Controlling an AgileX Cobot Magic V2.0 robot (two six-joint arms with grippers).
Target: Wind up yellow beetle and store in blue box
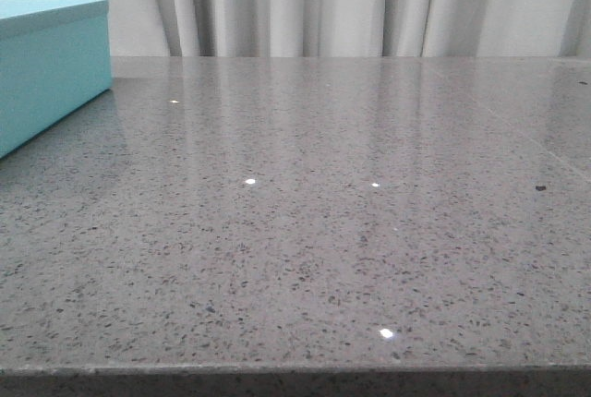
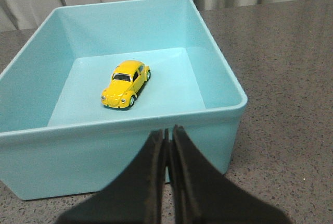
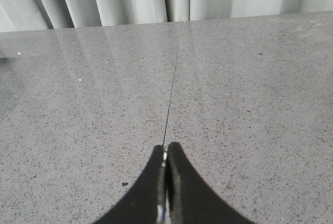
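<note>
1. A grey speckled stone-like table top (image 1: 305, 249) fills the front view, glossy, with small bright light glints (image 1: 386, 333) on it.
2. Pale pleated curtains (image 1: 351, 5) hang behind its far edge.
3. A thin straight seam (image 3: 173, 86) runs across the surface in the right wrist view.
4. A small dark speck (image 1: 540, 187), possibly a chip, sits toward the right.

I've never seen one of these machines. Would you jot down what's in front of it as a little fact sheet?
Toy: yellow beetle, upright on its wheels on the box floor
Container: blue box, open-topped, at the table's left side
Surface: grey speckled table
Left gripper: shut, empty, outside the box's near wall
Right gripper: shut, empty, above bare table
Background: pale curtain
</note>
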